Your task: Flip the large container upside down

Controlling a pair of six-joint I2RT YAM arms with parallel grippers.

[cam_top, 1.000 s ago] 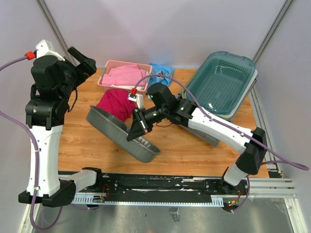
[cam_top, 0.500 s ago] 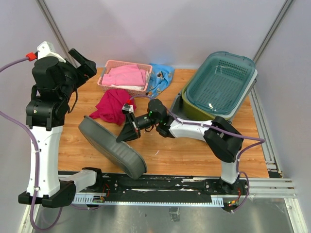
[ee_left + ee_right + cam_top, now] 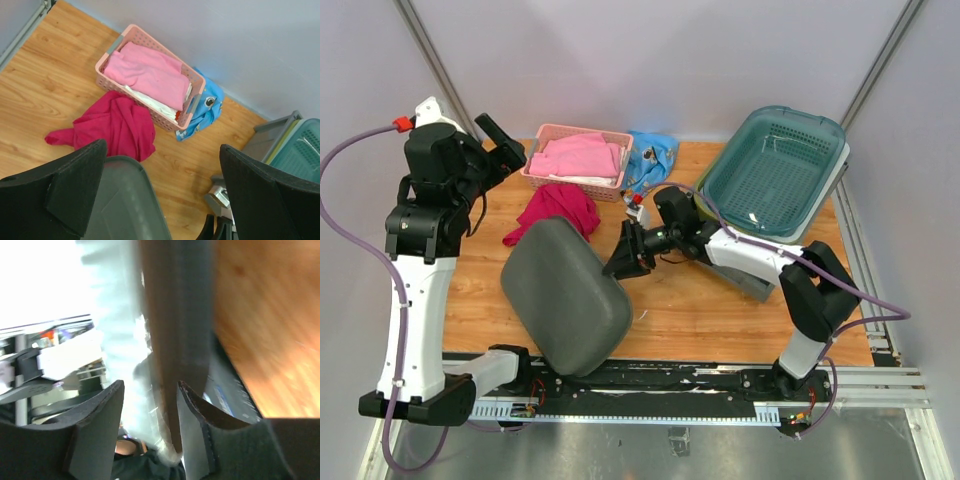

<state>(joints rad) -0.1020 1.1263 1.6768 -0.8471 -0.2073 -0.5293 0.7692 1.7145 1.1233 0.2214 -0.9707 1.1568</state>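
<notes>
While the left gripper (image 3: pixel 164 148) and right gripper (image 3: pixel 150 387) gape, the large container (image 3: pixel 565 308) lies inverted, dark grey, smooth-bottomed.

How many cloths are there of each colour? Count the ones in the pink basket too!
Pink cloth: 1
Red cloth: 1
Blue cloth: 1
White cloth, showing under the pink one: 1
Total: 4

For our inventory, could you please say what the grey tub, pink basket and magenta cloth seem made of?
Grey tub: probably moulded plastic, semi-matte; smooth rounded underside, faint sheen.
Pink basket: likely plastic, matte; rigid perforated lattice walls.
Magenta cloth: soft fabric, maybe knit; crumpled folds.
</notes>
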